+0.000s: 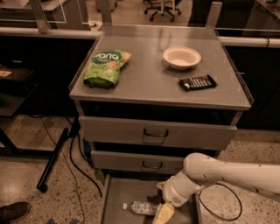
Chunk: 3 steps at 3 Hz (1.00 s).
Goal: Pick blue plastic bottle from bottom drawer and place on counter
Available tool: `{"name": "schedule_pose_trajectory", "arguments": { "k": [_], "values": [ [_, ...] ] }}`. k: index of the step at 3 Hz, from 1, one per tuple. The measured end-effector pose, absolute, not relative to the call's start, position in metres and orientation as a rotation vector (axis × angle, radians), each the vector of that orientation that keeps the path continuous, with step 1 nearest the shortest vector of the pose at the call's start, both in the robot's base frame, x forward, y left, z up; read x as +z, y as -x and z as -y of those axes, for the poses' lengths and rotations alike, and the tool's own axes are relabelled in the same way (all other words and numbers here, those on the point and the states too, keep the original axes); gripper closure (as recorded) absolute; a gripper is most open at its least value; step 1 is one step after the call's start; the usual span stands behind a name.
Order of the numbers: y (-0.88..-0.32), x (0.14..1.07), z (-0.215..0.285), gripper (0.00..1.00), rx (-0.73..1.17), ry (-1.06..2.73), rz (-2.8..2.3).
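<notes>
- Bottle [141, 208] lies on its side in the open bottom drawer [117, 194], cap pointing left
- Claw [162, 213] is down in there, right at the bottle's right end; open
- Up on the surface [148, 85]: green bag [106, 68], bowl [181, 57], dark bar [197, 82]

Speckled floor [30, 140] in dim warm light. Black cables [75, 175] trail over it beside a slanting dark pole [53, 158]. An office chair [164, 8] stands behind; a shoe [13, 211] shows bottom left.
</notes>
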<state>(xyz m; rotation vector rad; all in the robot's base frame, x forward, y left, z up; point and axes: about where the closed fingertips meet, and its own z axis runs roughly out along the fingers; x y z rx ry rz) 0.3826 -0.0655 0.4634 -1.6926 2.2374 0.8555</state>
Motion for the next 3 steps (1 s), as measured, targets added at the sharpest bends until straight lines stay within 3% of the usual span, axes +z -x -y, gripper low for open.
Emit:
{"name": "schedule_pose_trajectory", "arguments": {
  "k": [3],
  "values": [
    [-0.381,0.437,0.056,0.00,0.924,1.629,-2.204]
  ]
}}
